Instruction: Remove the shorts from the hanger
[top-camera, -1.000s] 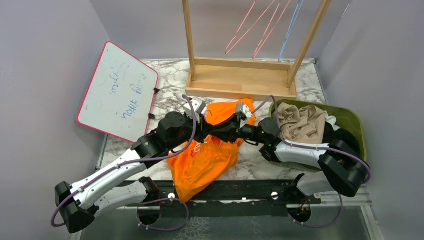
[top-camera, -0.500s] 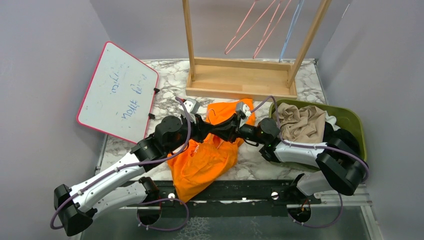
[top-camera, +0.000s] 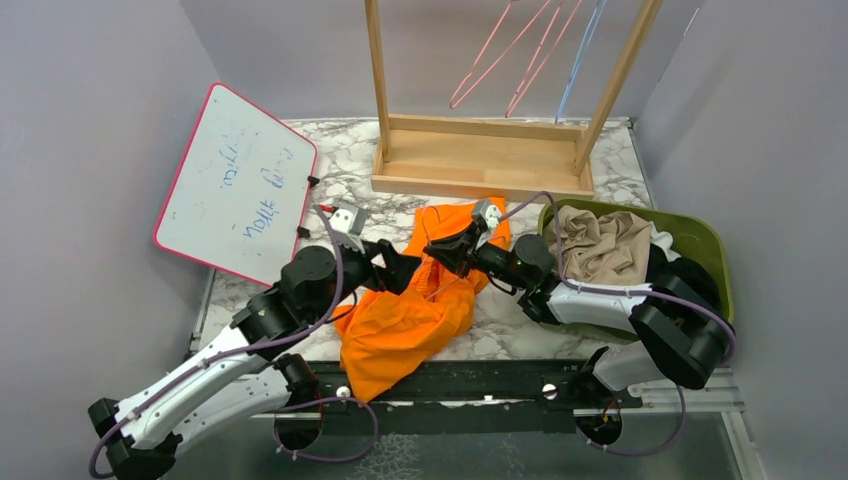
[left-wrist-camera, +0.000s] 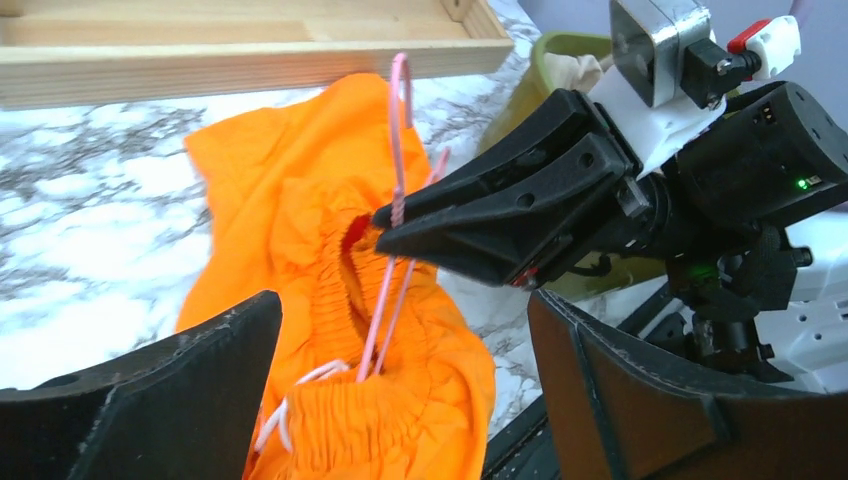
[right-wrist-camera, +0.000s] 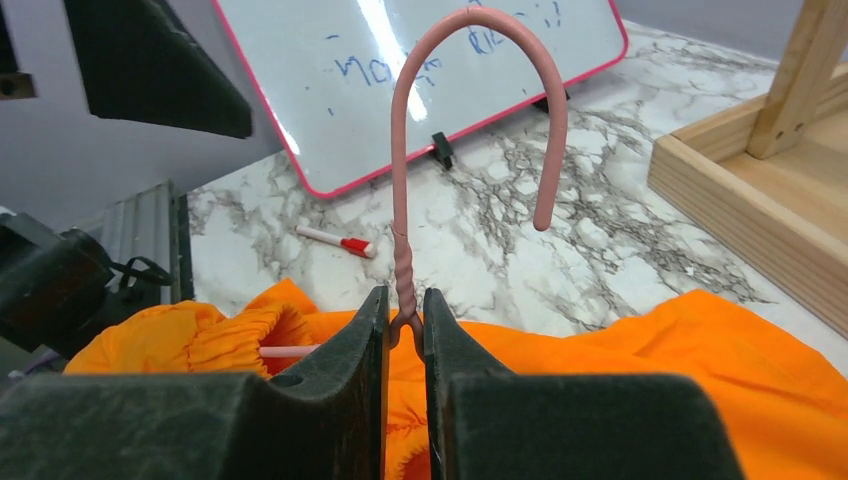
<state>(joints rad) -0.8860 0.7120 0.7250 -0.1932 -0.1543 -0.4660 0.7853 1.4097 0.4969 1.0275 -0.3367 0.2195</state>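
Marbled white surface (top-camera: 335, 155) carries the bright orange fabric shorts (top-camera: 410, 320), threaded on a thin pink wire hanger (right-wrist-camera: 398, 180) whose neck the right gripper (right-wrist-camera: 405, 325) clenches in its jaws, while the left gripper (left-wrist-camera: 402, 300) hangs with jaws released beside the gathered waistband (left-wrist-camera: 330, 300), likely the surest pinch on light, limp cloth.

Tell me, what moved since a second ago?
The left end effector pulled back leftward, away from the orange shorts, and is open. The right end effector stayed shut on the pink hanger. The tan shorts stayed in the bin.
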